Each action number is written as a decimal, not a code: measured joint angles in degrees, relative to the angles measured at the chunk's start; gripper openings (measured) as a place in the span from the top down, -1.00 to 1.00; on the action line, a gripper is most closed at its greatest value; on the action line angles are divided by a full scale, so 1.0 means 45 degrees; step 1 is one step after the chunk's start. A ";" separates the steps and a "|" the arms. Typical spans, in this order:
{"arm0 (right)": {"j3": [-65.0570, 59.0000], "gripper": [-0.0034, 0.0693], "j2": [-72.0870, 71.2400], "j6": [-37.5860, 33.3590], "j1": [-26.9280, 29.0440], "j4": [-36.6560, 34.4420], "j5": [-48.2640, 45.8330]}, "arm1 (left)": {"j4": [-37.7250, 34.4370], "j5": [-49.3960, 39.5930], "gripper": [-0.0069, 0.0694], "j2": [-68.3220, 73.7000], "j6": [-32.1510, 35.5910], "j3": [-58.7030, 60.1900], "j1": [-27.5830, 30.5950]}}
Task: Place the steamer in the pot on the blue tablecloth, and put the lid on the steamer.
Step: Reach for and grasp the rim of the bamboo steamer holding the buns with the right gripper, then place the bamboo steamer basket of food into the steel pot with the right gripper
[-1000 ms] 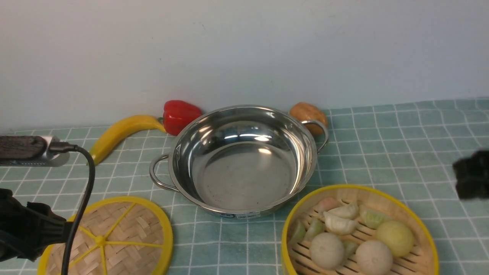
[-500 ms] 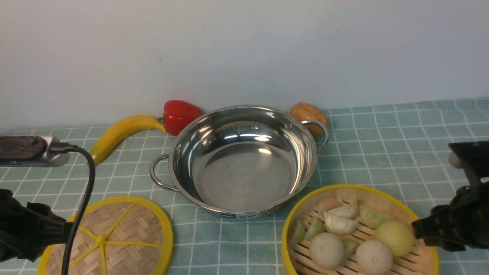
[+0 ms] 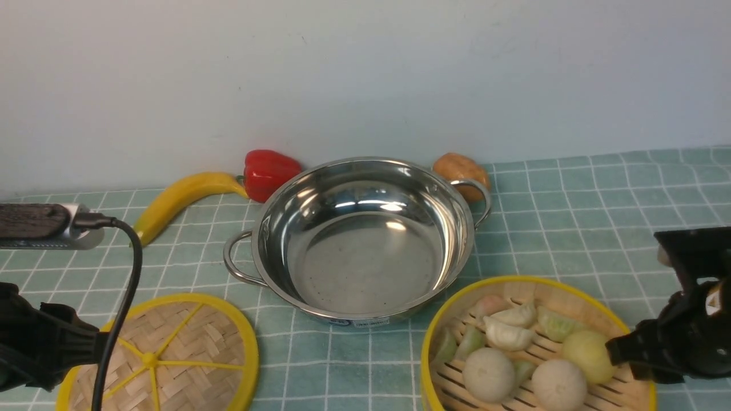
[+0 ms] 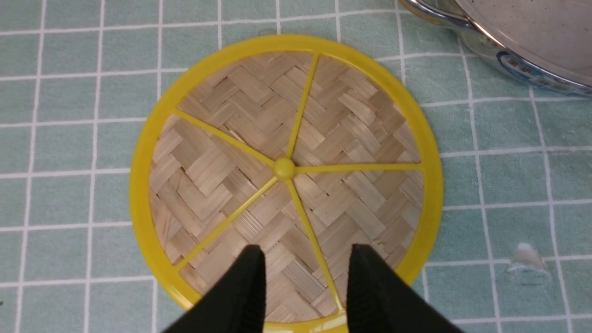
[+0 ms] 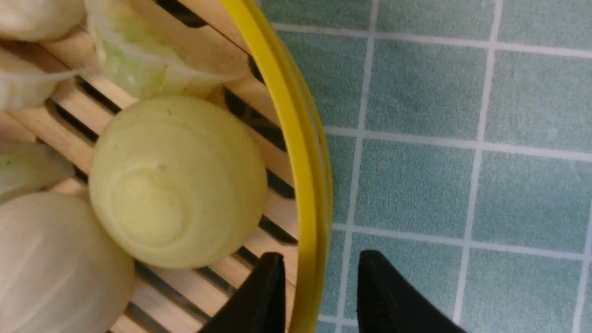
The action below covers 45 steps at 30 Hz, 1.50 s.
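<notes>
Pot [image 3: 365, 257] on blue tablecloth [image 3: 342, 365], steamer [image 3: 531, 279] front-right of it and nearer the right arm, its rim running between the right gripper's [image 5: 319, 273] parted, empty jaws, lid [image 4: 284, 169] under left gripper [image 4: 305, 268], jaws apart, nothing held.

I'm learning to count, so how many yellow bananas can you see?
1. The banana lies on the blue tablecloth, at the back left, beside the red pepper. I can't tell if any others are hidden.
</notes>
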<state>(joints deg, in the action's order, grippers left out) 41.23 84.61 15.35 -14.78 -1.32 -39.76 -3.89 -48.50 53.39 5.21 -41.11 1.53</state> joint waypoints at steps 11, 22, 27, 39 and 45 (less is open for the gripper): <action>0.0110 0.74 0.1283 -0.0199 -0.0016 0.0293 -0.0027 | 0.0000 0.0000 0.18 0.0000 0.0000 0.0000 0.0000; 0.2431 0.75 -0.2213 -0.0780 -0.0028 0.0874 -0.5734 | 0.0007 -0.0012 0.18 0.0030 0.0161 0.0000 0.0000; 0.5584 0.75 -0.2077 -0.1703 -0.0028 -0.0077 -0.6581 | 0.0007 -0.0036 0.18 0.0199 0.0386 0.0051 0.0000; 1.3757 0.75 0.5363 -0.2103 -0.1776 -0.0665 -0.6842 | 0.0201 -0.0186 0.18 0.0756 0.0422 0.0064 0.0000; 1.8154 0.75 0.9026 -0.2091 -0.2587 -0.0572 -0.7071 | 0.0242 -0.0174 0.18 0.0764 0.0422 0.0064 0.0000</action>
<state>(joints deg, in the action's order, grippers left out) 122.92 125.23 5.95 -26.42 -3.89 -71.58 -2.80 -49.28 56.82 7.11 -40.82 1.53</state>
